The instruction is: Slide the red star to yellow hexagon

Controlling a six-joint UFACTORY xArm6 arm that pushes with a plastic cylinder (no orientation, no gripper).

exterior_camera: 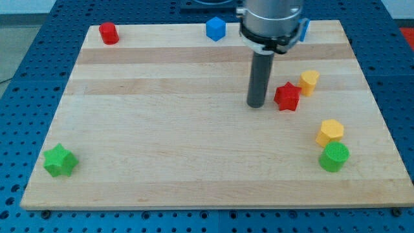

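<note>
The red star (287,96) lies at the board's right centre. The yellow hexagon (330,131) lies below and to the right of it, just above a green cylinder (334,156). A second yellow block (309,81) touches or nearly touches the star's upper right. My tip (257,103) rests on the board just left of the red star, a small gap between them. The rod hangs straight down from the arm at the view's top.
A red cylinder (108,32) sits at the top left corner. A blue cube (215,28) is at the top centre, and another blue block (304,29) is partly hidden behind the arm. A green star (59,160) lies at the bottom left. The wooden board (162,129) sits on a blue pegboard.
</note>
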